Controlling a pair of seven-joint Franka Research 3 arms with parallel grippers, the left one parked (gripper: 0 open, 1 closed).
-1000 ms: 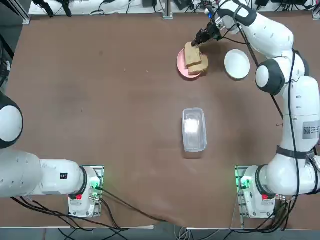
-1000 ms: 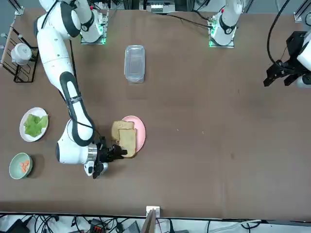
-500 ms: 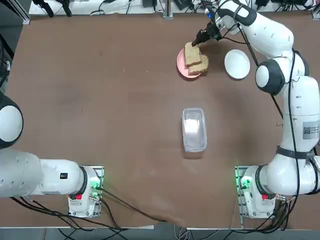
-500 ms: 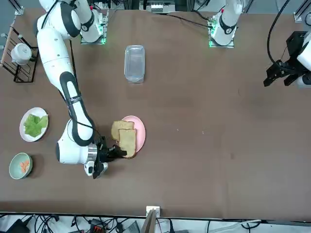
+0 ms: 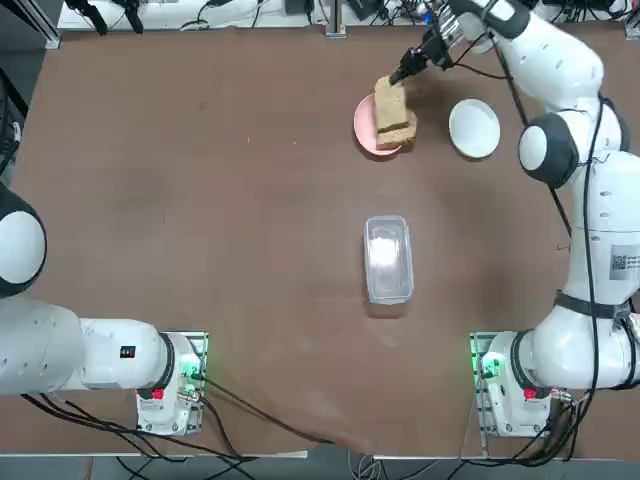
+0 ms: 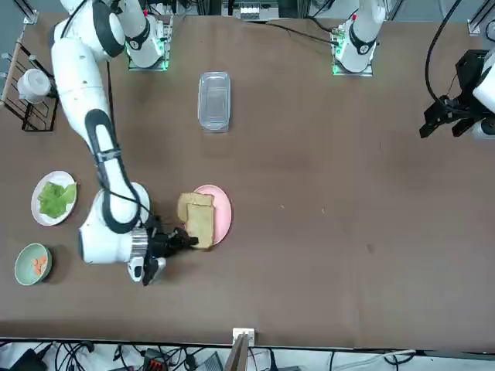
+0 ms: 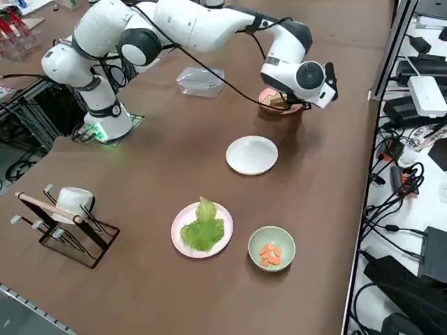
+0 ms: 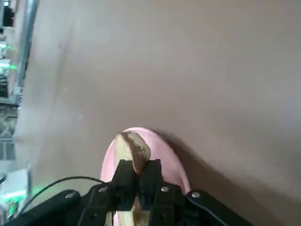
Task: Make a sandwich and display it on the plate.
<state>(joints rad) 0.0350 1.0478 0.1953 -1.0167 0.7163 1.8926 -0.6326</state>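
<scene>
Racks don't get much closer to the right-side camera than this black wire one (image 7: 73,234) with wooden rails, standing on the brown table (image 7: 167,293) with a white cup (image 7: 72,203) tipped on its side in it. Near it there's a white plate with a green lettuce leaf (image 7: 202,234) lying on top, and just beside that plate sits a pale-green bowl (image 7: 286,240) with a few orange pieces (image 7: 270,255) in the bottom. Go a bit farther across and you get to the plain white plate (image 7: 252,155), flat on the table between the lettuce plate and the pink round plate (image 5: 364,128). That pink one is where the bread is: one toast slice (image 5: 400,133) rests on it, and the right gripper (image 8: 138,170) is over there too, reaching in at the plate's edge. Its fingers are clamped on the other toast slice (image 5: 390,103), which overlaps the first one in the top view. Farther over, toward the robot's bases and well apart from the bread, there's a clear plastic box (image 5: 388,260) sitting by itself on the table.
</scene>
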